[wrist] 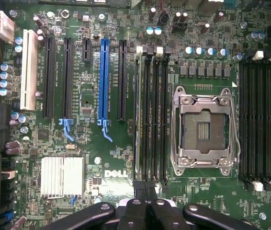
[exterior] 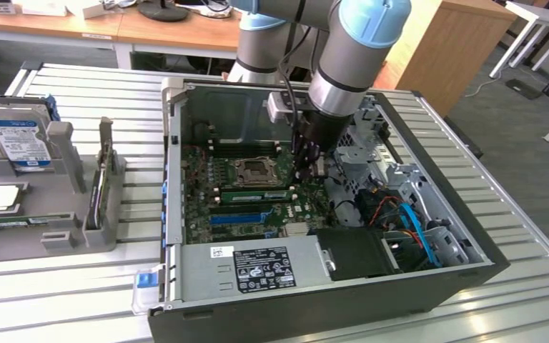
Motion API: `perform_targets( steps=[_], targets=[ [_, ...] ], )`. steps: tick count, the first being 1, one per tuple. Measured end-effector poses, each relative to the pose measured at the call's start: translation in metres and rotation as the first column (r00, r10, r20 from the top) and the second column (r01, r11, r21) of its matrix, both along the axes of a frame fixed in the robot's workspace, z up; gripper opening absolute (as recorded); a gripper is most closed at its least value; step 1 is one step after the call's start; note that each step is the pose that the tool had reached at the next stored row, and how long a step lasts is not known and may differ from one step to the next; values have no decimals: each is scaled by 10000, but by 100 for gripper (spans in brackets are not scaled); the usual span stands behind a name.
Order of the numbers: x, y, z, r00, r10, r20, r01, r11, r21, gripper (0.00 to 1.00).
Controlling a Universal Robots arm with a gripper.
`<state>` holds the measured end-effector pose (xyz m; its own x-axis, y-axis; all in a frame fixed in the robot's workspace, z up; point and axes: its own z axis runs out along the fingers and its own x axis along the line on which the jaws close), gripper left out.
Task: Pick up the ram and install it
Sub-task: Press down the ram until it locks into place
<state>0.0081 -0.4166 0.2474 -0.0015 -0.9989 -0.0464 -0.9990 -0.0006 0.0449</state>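
Note:
The ram (wrist: 137, 115) stands edge-on in the outermost of several black memory slots (wrist: 154, 115) beside the CPU socket (wrist: 202, 129), running the slot's full length. In the exterior view the ram (exterior: 252, 194) is a green stick lying across the motherboard inside the open computer case (exterior: 174, 179). My gripper (wrist: 145, 185) is down inside the case, its fingers shut together with nothing clamped between them, the tips right over one end of the ram and its slot latch. From outside, the gripper (exterior: 302, 175) hangs at the end of the ram nearer the exterior view's right.
A blue expansion slot (wrist: 104, 81) and a silver heat sink (wrist: 61, 176) lie beside the memory slots. The power supply (exterior: 255, 264) fills the case's near side; cables and drive bays (exterior: 408, 214) crowd the exterior view's right. A grey fixture holds a blue-labelled hard drive (exterior: 17, 139).

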Motion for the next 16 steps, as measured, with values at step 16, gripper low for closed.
perform_targets(
  steps=[16],
  targets=[
    [0, 0, -78, 10000, 0, 0, 0, 10000, -1, 11]
  ],
)
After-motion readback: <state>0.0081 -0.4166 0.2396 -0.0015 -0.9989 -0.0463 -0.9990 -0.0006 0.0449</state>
